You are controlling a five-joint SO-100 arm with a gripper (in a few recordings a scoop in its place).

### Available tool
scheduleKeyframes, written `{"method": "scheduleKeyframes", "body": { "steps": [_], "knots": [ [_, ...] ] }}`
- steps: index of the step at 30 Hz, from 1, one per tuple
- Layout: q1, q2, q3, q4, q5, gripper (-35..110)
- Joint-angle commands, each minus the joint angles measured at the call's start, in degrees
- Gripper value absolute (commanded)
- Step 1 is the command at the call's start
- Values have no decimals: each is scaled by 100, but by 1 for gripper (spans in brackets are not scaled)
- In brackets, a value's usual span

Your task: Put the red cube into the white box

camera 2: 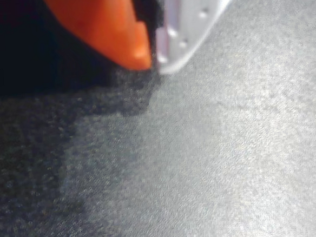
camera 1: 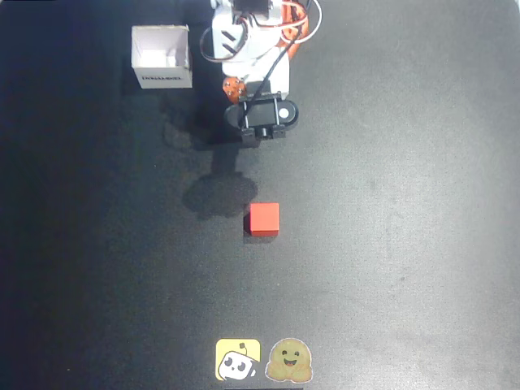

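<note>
The red cube [camera 1: 264,219] lies on the dark table near the middle of the overhead view, with nothing touching it. The white box [camera 1: 162,56] stands at the back left, open side up, dark print on its front wall. My gripper [camera 1: 240,93] is tucked close to the arm's base at the top, to the right of the box and well behind the cube. In the wrist view the orange finger [camera 2: 111,29] and the white finger [camera 2: 186,24] meet at their tips, so the gripper [camera 2: 155,61] is shut with nothing in it above bare table.
Two stickers, a yellow one [camera 1: 237,359] and a tan smiling one [camera 1: 290,361], lie at the table's front edge. The arm's shadow [camera 1: 218,193] falls just left of and behind the cube.
</note>
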Motion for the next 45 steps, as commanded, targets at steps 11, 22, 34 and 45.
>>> {"method": "scheduleKeyframes", "body": {
  "steps": [11,22,34,45],
  "knots": [
    [35,26,-26,9,44,0],
    [35,26,-26,9,44,0],
    [35,26,-26,9,44,4],
    [-44,26,-404,-35,70,16]
  ]
}}
